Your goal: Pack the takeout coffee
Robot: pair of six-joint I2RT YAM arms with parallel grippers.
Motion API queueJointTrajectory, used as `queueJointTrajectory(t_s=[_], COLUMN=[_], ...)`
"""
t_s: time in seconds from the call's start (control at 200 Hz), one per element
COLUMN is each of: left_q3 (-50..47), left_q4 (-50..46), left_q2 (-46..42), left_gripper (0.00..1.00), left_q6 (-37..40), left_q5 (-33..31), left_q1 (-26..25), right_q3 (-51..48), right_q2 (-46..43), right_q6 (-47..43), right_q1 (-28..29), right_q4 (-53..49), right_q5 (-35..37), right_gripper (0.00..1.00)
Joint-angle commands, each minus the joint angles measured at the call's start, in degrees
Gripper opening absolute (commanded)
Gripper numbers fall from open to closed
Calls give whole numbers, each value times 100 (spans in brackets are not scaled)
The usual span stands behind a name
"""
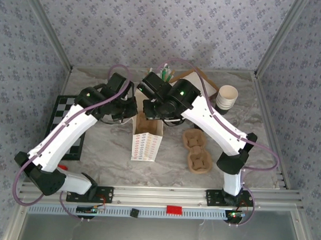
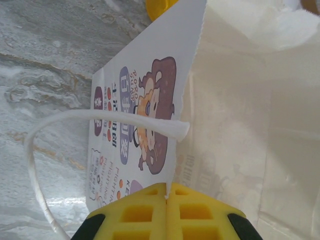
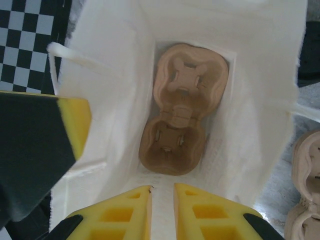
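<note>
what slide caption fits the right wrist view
cup carrier at the bottom of the open paper bag, right pincer over its near rim

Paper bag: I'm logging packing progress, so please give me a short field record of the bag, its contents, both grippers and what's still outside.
bag: paper bag upright, mouth open
inside: cup carrier flat on the bottom, no cups in it
left gripper: shut on the edge of the bag's wall
right gripper: at the bag's near rim, jaws nearly together; grip unclear
outside: second carrier and paper cups on the table, right of the bag
</note>
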Motion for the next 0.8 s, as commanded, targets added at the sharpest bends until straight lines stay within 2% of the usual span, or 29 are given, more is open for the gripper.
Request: queueJointTrajectory(t_s=[0.0, 0.28, 0.54, 0.795], left_q3=[-79, -379, -803, -919], left_q4=[348, 918, 1262, 1431], left_q2=[-209, -388, -584, -556], left_gripper=[0, 0, 0, 0], left_q6=[-391, -1020, -1301, -1334], left_q5=[60, 57, 83, 160], left_q1=[-84, -313, -343, -350], right_q3=[236, -63, -1036, -1509], right_q2=[-47, 150, 56, 193], right_q6=[-205, -18, 125, 214], right_q1=[13, -45, -289, -454], right_q4=[-502, -211, 535, 978], right_q5=[216, 331, 57, 18], right_gripper=[20, 10, 1, 0])
